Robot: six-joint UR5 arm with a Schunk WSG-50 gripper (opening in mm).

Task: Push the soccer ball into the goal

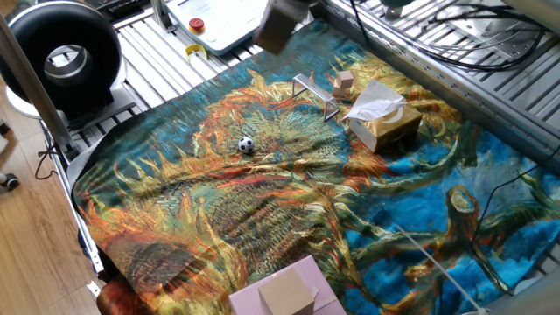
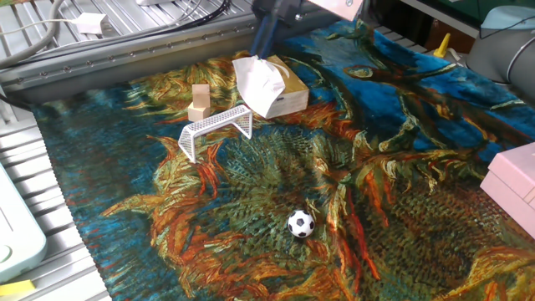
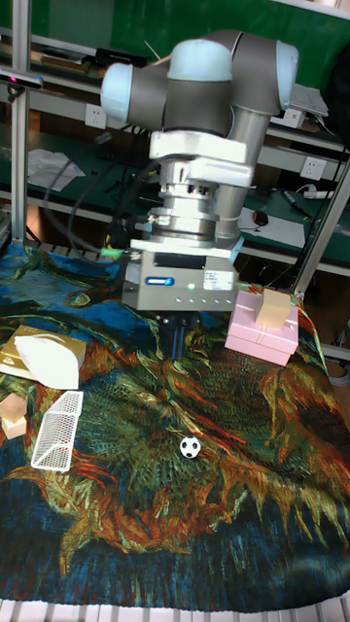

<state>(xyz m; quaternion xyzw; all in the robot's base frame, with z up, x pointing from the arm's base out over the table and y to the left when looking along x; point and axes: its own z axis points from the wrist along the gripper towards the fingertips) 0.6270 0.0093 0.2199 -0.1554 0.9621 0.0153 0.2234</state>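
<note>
Soccer ball (image 2: 301, 223) sits well clear of goal (image 2: 216, 130). Gripper (image 3: 183, 335) finger state: nearly closed. Risk: off-centre push rolls it wide, toward tissue box (image 2: 269, 85).

— The cloth (image 2: 401, 125) over the counter: what colours?
— Blue, orange and gold, in swirling painted strokes.
— And the soccer ball (image 2: 301, 223)?
— White with black patches. The goal (image 2: 216, 130) is silver-grey mesh, the tissue box (image 2: 284, 94) tan, the block (image 2: 200, 102) pale wood, the box (image 3: 262, 326) pink.
</note>
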